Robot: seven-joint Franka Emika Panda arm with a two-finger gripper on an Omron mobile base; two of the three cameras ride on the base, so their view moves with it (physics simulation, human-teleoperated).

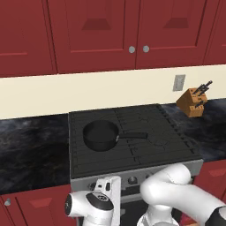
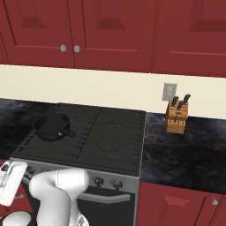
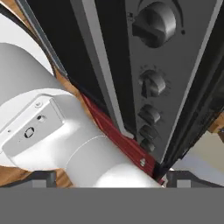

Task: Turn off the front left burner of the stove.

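Red upper cabinets [image 1: 92,31] run across the wall above a cream backsplash, w/ dark marbled counter [image 1: 31,145] either side of the stove [image 1: 132,132]. Stove sits centre: black grated cooktop, silver-grey front panel w/ knobs [image 2: 106,181], bar handle below. Front left burner [image 2: 42,148] lies under the grate bars at the cooktop's near left corner, just in front of a black pan [image 1: 100,134] whose handle points right. White arm [image 1: 176,194] folds low in front of the stove. 1 knife block [image 2: 176,115] stands on the right counter, under a wall outlet [image 2: 169,92]. Hand view: 5 knobs [image 3: 153,83] in a row, seen close at a steep roll. Gripper [image 3: 105,178]: only tip edges show at the bottom; can't tell how far apart.
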